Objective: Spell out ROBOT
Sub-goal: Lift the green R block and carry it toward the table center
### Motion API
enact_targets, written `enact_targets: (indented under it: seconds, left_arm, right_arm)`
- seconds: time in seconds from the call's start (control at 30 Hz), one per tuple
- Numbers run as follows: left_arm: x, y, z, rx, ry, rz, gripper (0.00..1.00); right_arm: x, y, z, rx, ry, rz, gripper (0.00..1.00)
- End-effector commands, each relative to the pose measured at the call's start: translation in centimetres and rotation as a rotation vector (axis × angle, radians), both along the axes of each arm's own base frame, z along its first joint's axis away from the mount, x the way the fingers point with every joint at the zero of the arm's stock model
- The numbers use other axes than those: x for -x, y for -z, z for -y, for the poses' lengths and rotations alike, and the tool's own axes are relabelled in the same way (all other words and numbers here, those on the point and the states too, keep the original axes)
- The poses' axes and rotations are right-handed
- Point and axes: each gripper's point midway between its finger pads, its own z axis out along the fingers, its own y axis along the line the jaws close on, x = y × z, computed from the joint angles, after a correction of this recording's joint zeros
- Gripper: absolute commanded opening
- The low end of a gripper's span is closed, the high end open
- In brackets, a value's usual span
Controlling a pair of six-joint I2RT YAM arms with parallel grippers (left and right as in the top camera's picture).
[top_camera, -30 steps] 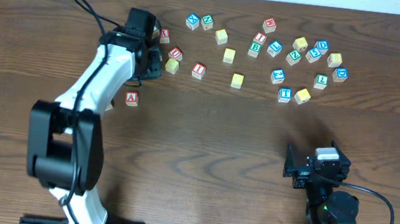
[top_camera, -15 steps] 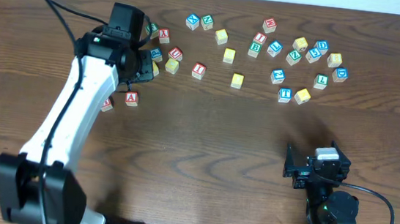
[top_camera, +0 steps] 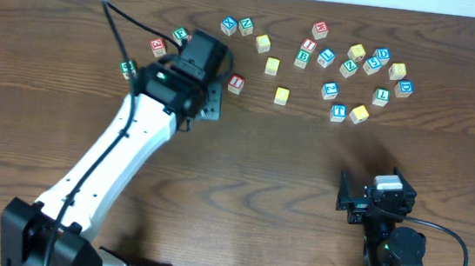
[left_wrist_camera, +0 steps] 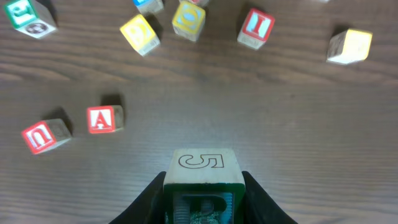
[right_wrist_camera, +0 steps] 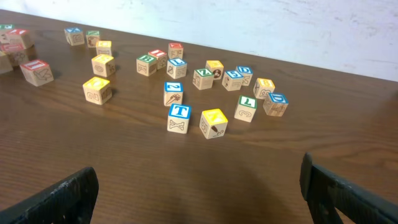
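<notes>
Your left arm [top_camera: 122,152] is stretched out, left gripper [left_wrist_camera: 202,190] clamped on a cube [left_wrist_camera: 201,167] near the I cube [top_camera: 236,82]; your right gripper [right_wrist_camera: 202,193] gapes wide, well apart from it.

Left wrist view: the bottom edge is clipping the left gripper [left_wrist_camera: 202,190] and slicing through the small wooden cube with an outlined 5 on top [left_wrist_camera: 200,167]. The green letter on its near face is showing only in part, unreadable. At twelve o'clock a blue-lettered wooden cube [left_wrist_camera: 148,5] is running off the top; at ten o'clock a green-lettered wooden cube [left_wrist_camera: 26,15] is losing a corner. Overhead, the white-and-black left arm [top_camera: 127,144] is hiding its own jaws and exiting at seven o'clock. Right wrist view: the right gripper [right_wrist_camera: 199,193] is showing only blurred dark fingers [right_wrist_camera: 59,198] at five and seven o'clock.
</notes>
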Motion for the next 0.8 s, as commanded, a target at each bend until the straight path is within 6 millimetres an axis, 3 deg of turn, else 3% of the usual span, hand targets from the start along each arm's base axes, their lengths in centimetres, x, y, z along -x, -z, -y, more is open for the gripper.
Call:
enact_targets:
  seconds: [0.0, 0.3, 0.53, 0.77]
  left_arm:
    - [1.1, 2.2, -0.3, -0.034, -0.038, -0.024, 0.21]
    - [2.8, 7.3, -0.5, -0.030, -0.072, -0.066, 0.21]
    - [3.9, 9.5, -0.2, -0.021, -0.082, -0.085, 0.20]
    - [4.6, 10.4, 0.3, -0.017, -0.074, -0.088, 0.20]
  right_arm:
    - [0.0, 0.1, 0.0, 0.009, -0.002, -0.003, 0.99]
    - [0.0, 0.1, 0.0, 0.010, -0.003, -0.003, 0.99]
    - [0.0, 0.1, 0.0, 0.010, -0.002, -0.003, 0.99]
    - [0.0, 0.1, 0.0, 0.010, -0.002, -0.003, 0.99]
